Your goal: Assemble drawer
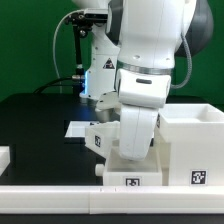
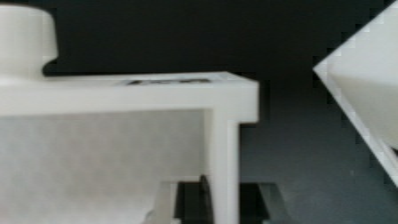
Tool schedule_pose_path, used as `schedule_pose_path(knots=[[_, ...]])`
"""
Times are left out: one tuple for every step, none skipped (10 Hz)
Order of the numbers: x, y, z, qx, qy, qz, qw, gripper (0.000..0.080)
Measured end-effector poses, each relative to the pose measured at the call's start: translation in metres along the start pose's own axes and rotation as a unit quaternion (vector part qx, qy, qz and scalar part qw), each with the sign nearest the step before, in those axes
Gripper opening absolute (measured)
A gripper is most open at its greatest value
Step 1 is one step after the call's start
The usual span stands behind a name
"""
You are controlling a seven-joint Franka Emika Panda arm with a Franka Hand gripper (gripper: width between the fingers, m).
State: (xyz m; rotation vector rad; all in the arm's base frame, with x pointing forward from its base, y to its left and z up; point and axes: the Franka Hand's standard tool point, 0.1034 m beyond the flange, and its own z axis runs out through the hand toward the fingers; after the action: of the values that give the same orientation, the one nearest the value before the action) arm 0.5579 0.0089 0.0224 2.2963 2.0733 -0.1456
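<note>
While the tool [image 2: 224, 204] clamps a tray [image 2: 125, 100] wall, shell [image 2: 365, 90] just beside, black table [image 2: 294, 150] beneath.

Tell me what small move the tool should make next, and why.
Probably ease the tray right, toward the tall white shell: the tool seems clamped on the tray's wall, and the shell stands just beside it.
</note>
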Motion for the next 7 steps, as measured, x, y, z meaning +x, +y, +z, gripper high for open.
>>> schedule_pose_path(knots=[[0.0011,0.0013,-0.0004,-0.004,0.001,-0.018,1.0,0.0034],[-0.0004,0.0015,-0.0002,-0.004,0.0,-0.033,0.999,0.0034],[-0.0033,0.0023,0.0,-0.004,-0.002,-0.053,0.999,0.0034],[-0.0046,0.0021,0.0004,-0.004,-0.005,-0.061,0.998,0.0034],[-0.0051,0.002,0.0005,-0.004,-0.005,-0.06,0.998,0.0034],[-0.0061,0.0018,0.0011,-0.003,-0.005,-0.056,0.998,0.0034],[-0.0065,0.0018,0.0012,-0.003,-0.005,-0.055,0.998,0.0034]])
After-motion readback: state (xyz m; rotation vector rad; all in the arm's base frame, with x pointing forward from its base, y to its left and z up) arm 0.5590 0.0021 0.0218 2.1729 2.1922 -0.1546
